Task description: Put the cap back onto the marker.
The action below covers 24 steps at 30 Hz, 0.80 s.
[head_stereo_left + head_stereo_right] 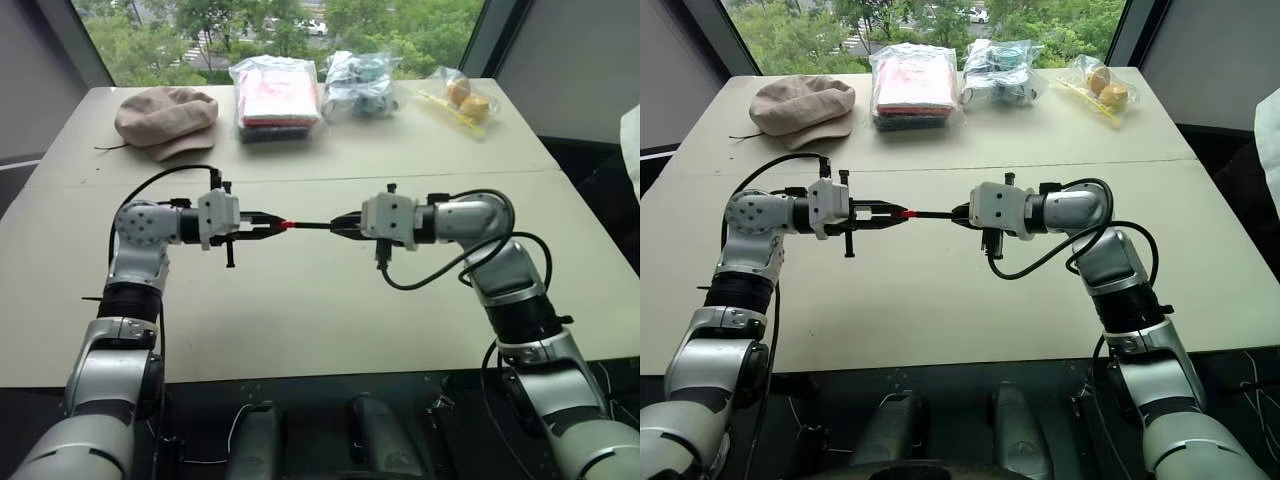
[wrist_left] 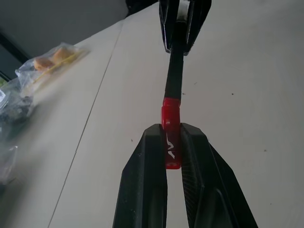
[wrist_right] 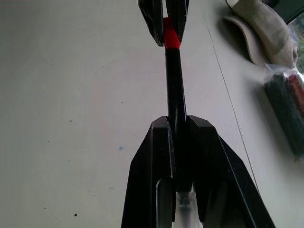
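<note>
The left claw [image 1: 268, 228] is clamped on the cap [image 2: 171, 135], the small red cylinder pinched between its two black fingers [image 2: 145, 180] with its open mouth facing toward the robot's right. The right claw [image 1: 340, 224] is clamped on the marker [image 3: 175, 80], gripping the black barrel near its rear so that most of the slim body projects toward the left arm. Both are held in the air above the table [image 1: 300, 320], clear of its surface, at about the same height in front of the robot. The governing relation is alignment: the marker's long axis runs level from one claw to the other, and the cap sits directly on the line of that axis. In both wrist views the barrel and the cap appear in one straight line, with no visible sideways offset or tilt between them. The marker's front end is already seated in the mouth of the cap. In my judgement the remaining move is for the left claw to open and let go of the cap. Neither arm is the nearer party; each already holds its own part.
</note>
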Available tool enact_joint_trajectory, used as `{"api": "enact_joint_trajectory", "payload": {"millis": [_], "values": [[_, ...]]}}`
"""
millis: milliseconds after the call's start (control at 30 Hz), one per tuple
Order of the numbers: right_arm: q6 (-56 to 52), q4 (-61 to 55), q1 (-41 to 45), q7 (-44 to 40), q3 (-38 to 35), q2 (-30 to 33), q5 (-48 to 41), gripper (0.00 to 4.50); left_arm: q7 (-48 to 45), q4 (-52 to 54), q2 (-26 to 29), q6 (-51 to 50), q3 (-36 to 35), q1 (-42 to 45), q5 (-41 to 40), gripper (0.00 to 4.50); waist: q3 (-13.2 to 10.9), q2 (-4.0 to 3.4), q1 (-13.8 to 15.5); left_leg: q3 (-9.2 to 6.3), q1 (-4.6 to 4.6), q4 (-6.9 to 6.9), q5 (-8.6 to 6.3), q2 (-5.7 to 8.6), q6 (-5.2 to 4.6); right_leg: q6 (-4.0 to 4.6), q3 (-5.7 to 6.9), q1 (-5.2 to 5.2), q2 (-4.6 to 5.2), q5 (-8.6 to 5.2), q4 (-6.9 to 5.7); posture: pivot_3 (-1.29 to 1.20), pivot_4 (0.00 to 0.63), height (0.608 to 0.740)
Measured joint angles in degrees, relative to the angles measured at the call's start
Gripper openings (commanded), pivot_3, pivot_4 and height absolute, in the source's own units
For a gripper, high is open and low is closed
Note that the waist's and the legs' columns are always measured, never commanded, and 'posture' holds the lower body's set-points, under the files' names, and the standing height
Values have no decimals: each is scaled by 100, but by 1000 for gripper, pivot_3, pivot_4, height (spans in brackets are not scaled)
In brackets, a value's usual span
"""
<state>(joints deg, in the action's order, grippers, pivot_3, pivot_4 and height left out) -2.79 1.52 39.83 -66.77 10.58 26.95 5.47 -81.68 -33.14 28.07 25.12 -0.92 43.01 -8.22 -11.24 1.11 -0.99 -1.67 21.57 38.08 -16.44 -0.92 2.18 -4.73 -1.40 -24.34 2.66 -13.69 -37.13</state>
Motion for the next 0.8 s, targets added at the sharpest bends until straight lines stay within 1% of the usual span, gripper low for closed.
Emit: {"api": "enact_joint_trajectory", "payload": {"millis": [267, 733, 800], "values": [[128, -7, -3, -338, -15, 23, -17, 55, -440, 171, -17, 0, 1, -2, -8, 0, 0, 0, -2, 0, 0, 0, 0, 0, 0, 0, 0, 0, 0, 0, 0, 0, 150, 740], [272, 75, -2, -273, -12, 18, 46, 55, -369, 170, -6, 10, 1, -7, 70, 0, 0, 0, 1, 0, 0, 0, 0, 0, 0, 0, 0, 0, 0, 0, 0, 0, 150, 740], [365, 154, -2, -246, -5, 17, 53, 0, -315, 170, -5, -32, 19, -26, 89, 963, 0, 0, 0, 0, 0, 0, 0, 0, 0, 0, 0, 0, 0, 0, 0, 0, 150, 740]]}}
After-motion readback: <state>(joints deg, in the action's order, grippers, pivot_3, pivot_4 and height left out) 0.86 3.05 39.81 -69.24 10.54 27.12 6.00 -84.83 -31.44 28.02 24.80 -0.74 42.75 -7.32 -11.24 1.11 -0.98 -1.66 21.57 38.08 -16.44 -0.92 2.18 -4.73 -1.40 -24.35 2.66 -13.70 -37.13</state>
